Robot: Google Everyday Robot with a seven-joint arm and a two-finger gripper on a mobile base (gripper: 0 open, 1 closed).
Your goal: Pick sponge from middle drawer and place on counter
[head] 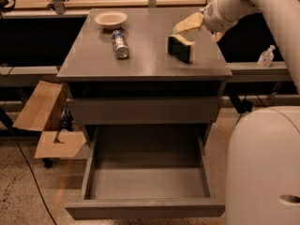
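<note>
The sponge (180,48), dark green face over yellow foam, stands tilted on its edge on the right part of the grey counter (140,57). My gripper (197,31) hangs just above and to the right of the sponge, open and holding nothing; one pale finger (187,22) reaches over the sponge's top. The middle drawer (145,209) is pulled far out below the counter and its grey box is empty.
A white bowl (110,18) and a silver can (120,43) lying on its side sit on the counter's back left. A cardboard box (44,121) is on the floor at left. A sanitizer bottle (266,56) stands on the right ledge. My white body (262,168) fills the lower right.
</note>
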